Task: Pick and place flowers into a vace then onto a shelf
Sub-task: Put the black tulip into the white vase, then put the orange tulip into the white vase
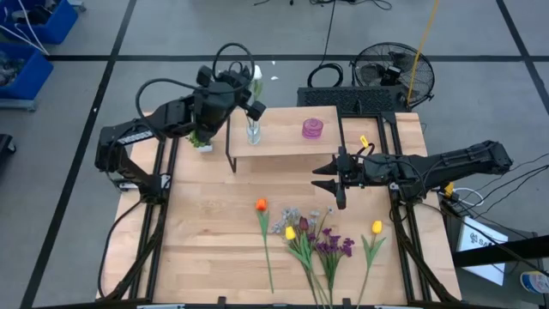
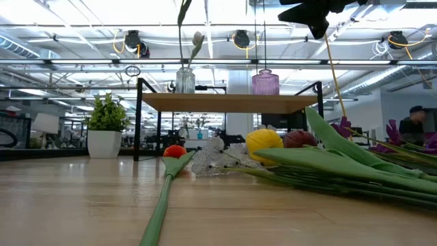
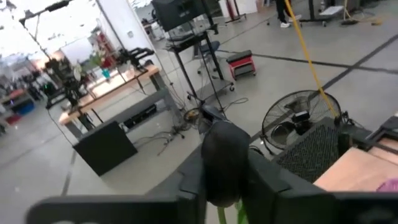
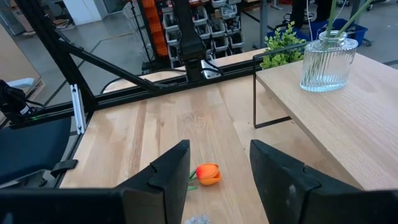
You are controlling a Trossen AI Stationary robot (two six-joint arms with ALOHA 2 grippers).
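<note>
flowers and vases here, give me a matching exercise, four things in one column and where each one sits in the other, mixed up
Things:
1. clear vase
2. pink vase
3. orange tulip
4. potted plant

Places:
A. lying on the tabletop
B. on the shelf, right part in the high view
C. beside the shelf, standing on the table
D. on the shelf, under the left hand

Pairs: 1-D, 2-B, 3-A, 4-C

Floor (image 1: pixel 69 197) was grey concrete w/ dark taped lines. A black fan (image 1: pixel 395 75) sat on it behind the table, blue bins (image 1: pixel 26 34) at far left. Room beyond had workbenches (image 3: pixel 112 84) & bright ceiling lights (image 2: pixel 239 37) on overhead rails.
</note>
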